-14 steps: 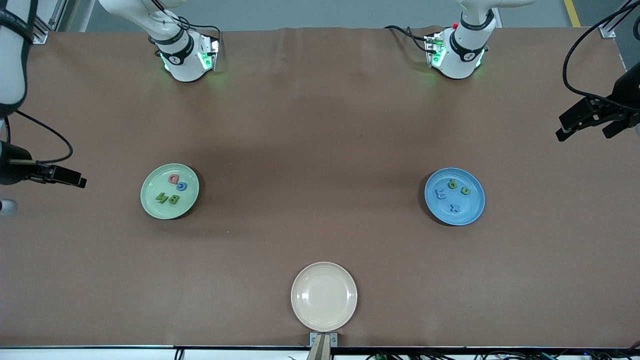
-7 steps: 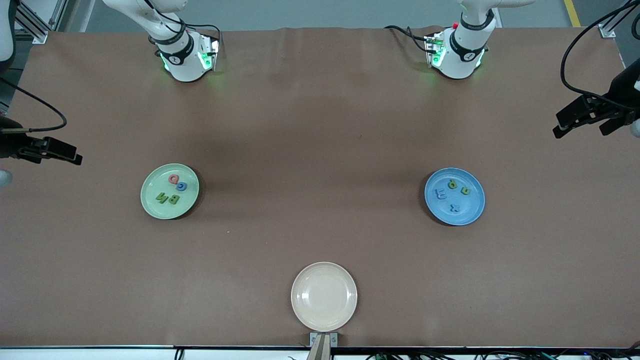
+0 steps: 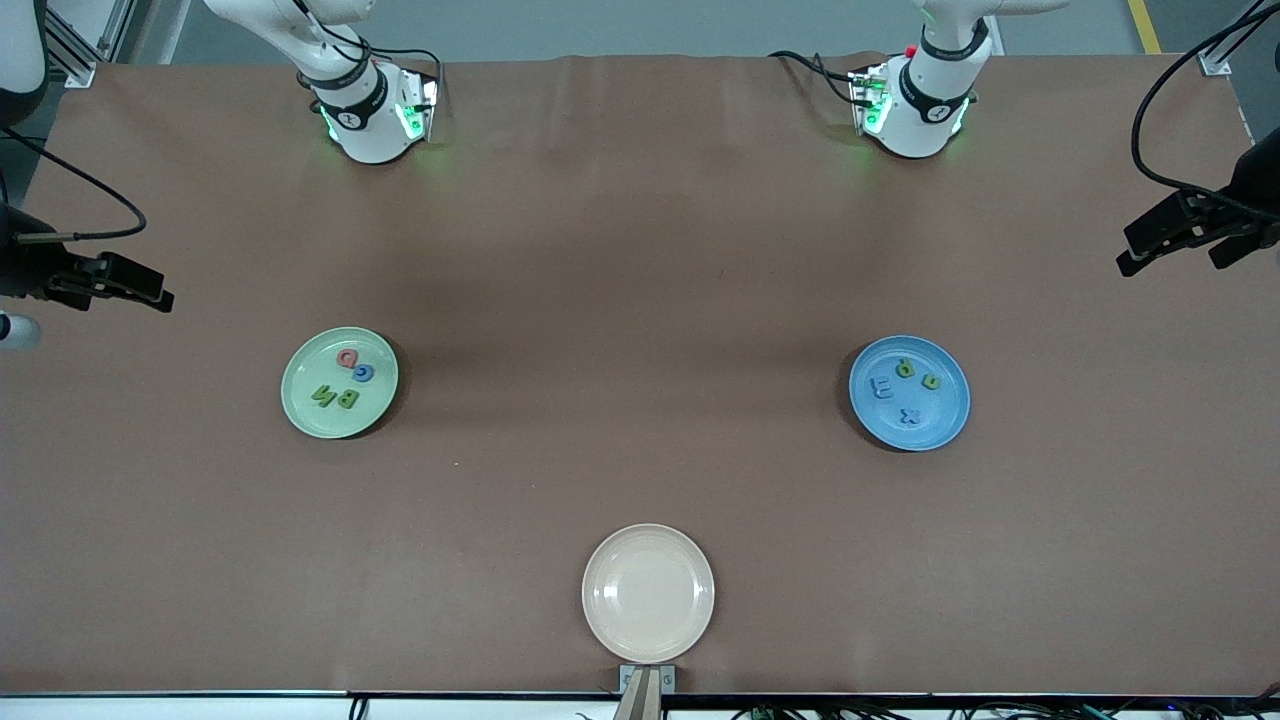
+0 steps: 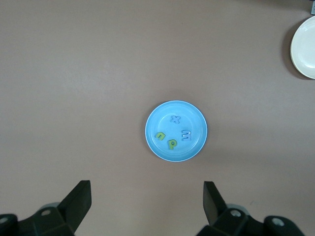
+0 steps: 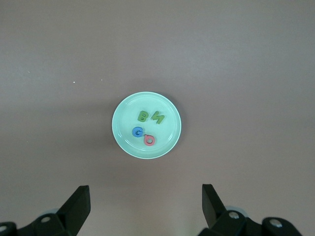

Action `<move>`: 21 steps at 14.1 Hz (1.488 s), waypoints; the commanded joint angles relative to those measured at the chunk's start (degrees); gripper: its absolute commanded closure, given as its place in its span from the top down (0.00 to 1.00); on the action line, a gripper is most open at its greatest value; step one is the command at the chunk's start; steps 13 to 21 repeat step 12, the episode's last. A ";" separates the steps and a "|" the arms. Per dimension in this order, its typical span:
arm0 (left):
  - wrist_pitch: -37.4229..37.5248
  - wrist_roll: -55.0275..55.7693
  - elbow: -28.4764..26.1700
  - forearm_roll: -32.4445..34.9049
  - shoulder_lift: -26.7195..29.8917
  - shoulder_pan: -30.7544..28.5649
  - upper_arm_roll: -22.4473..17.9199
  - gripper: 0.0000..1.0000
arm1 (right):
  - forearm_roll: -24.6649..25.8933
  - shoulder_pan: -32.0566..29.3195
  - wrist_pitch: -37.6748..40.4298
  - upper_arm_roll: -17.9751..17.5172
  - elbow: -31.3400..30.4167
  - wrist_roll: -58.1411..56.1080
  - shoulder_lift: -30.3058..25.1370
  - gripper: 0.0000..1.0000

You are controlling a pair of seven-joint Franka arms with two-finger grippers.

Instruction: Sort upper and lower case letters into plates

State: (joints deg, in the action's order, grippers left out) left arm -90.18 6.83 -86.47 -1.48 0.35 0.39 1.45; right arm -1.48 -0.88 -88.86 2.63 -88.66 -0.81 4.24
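Note:
The pale green plate (image 3: 339, 382) lies toward the right arm's end and holds several letters: green B and N, a blue G, a red Q; it also shows in the right wrist view (image 5: 146, 124). The bright blue plate (image 3: 909, 392) lies toward the left arm's end and holds a blue m, a blue x and two green letters; it also shows in the left wrist view (image 4: 176, 131). My right gripper (image 3: 150, 290) hangs open and empty high over the table's edge at its end. My left gripper (image 3: 1145, 250) hangs open and empty high over the edge at its end.
An empty cream-white plate (image 3: 648, 592) lies at the table's edge nearest the front camera; its rim shows in the left wrist view (image 4: 304, 48). A small bracket (image 3: 646, 682) stands just below it. The brown table (image 3: 640, 250) spreads between the plates.
My right gripper has risen toward the robots' side of its table end. My left gripper has shifted only slightly. The plates and letters have not moved.

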 commanded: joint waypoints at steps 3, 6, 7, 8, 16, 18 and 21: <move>0.89 -0.23 0.69 -0.54 0.09 -0.04 0.04 1.00 | 0.96 0.61 -0.97 0.80 -4.58 -0.33 -4.40 1.00; 0.89 -0.76 0.69 -0.10 0.09 -0.04 0.04 1.00 | 0.96 0.79 -0.79 0.71 -7.67 -0.33 -8.10 1.00; 0.80 -0.76 0.69 0.08 0.09 -0.04 0.04 1.00 | 0.96 0.79 -0.44 0.71 -7.67 -0.33 -8.72 1.00; 0.71 -1.11 0.69 0.16 0.09 -0.04 0.04 1.00 | 0.96 0.79 -0.27 0.71 -7.67 -0.33 -9.42 1.00; 0.80 -1.64 0.60 0.17 0.09 0.05 0.22 1.00 | 0.87 0.79 1.84 0.71 -6.44 -0.33 -10.92 1.00; 0.80 -1.64 0.60 0.17 0.09 0.05 0.22 1.00 | 0.87 0.79 1.84 0.71 -6.44 -0.33 -10.92 1.00; 0.80 -1.64 0.60 0.17 0.09 0.05 0.22 1.00 | 0.87 0.79 1.84 0.71 -6.44 -0.33 -10.92 1.00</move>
